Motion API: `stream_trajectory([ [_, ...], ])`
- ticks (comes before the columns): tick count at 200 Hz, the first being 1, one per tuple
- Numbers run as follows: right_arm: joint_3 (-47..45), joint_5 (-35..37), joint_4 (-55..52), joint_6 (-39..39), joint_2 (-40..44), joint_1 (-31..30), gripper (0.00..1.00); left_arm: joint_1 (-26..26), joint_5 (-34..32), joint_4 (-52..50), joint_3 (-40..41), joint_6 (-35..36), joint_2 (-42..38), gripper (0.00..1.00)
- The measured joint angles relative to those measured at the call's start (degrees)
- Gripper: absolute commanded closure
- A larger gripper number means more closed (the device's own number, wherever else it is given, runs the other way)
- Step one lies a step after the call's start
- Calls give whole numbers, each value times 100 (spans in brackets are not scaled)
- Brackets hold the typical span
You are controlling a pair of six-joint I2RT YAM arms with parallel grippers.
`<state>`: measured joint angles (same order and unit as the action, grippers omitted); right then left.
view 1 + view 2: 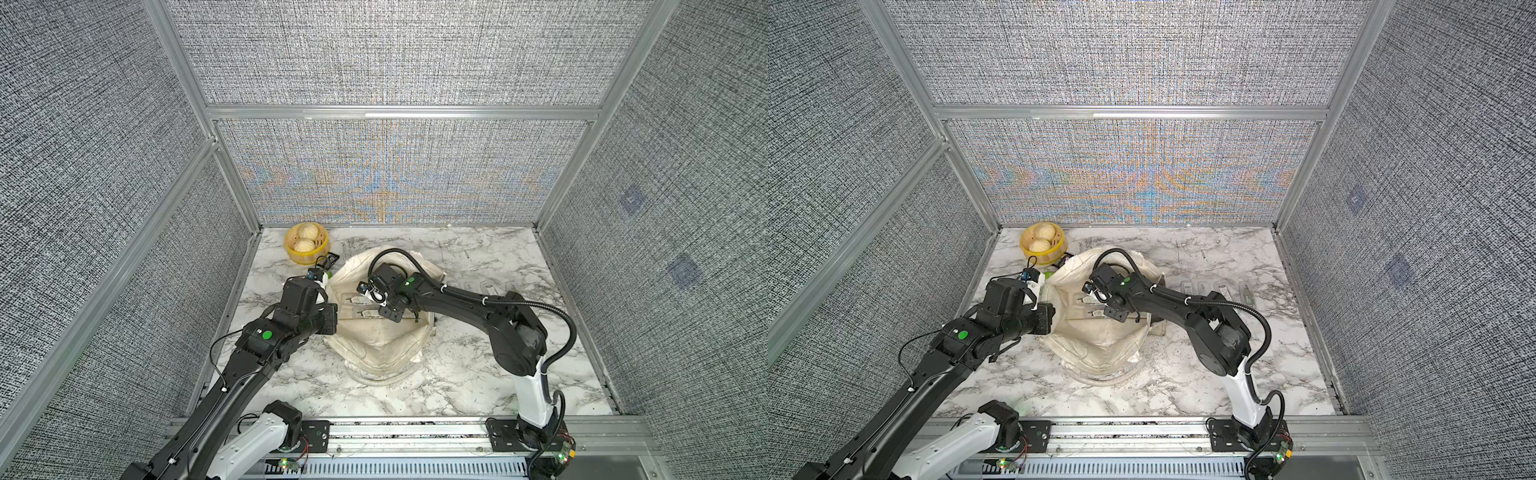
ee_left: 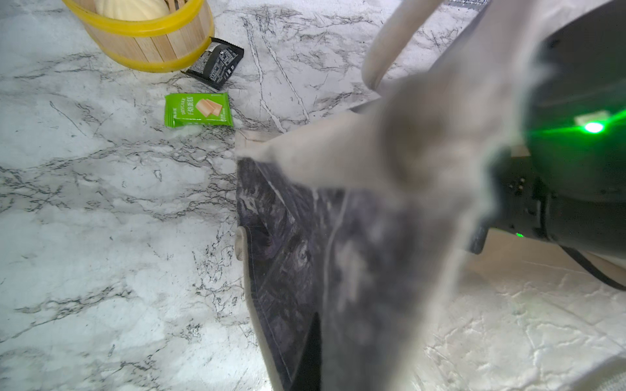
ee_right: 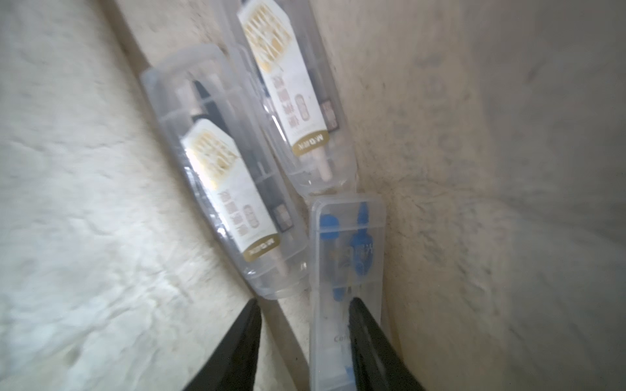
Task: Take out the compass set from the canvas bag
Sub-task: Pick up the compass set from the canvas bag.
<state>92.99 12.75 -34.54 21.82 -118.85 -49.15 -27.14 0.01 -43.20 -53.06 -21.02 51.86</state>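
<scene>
Marble counter [image 1: 457, 374], walled by grey fabric panels. At its centre lies the canvas bag [image 1: 374, 340], mouth open and cream lining showing. The left gripper [image 1: 324, 289] has its jaws clenched on rim cloth at the bag's left edge; that cloth blurs much of the left wrist view. The right gripper [image 3: 305, 301] is inside the bag, jaws parted and grasping nothing. A yellow-rimmed wooden basket [image 1: 305, 255] of buns stands at the far left corner. The compass set [image 3: 349, 243], a clear case with a blue instrument, rests on the lining, partly behind one finger. Two labelled clear cases [image 3: 233, 189] crowd against it. A black packet [image 2: 215, 64] and a green snack packet [image 2: 198, 110] lie between basket and bag.
</scene>
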Motion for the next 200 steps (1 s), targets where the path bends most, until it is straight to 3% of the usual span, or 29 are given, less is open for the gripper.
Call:
stream_trajectory([
  [71,70,-81,260,-236,-387,273,46,0,20,22,9,4,0,100],
  [118,192,-601,345,-505,-529,350,58,0,20,44,35,11,-48,100],
  [200,479,-918,-98,-688,-577,197,63,0,15,94,35,15,-15,100],
])
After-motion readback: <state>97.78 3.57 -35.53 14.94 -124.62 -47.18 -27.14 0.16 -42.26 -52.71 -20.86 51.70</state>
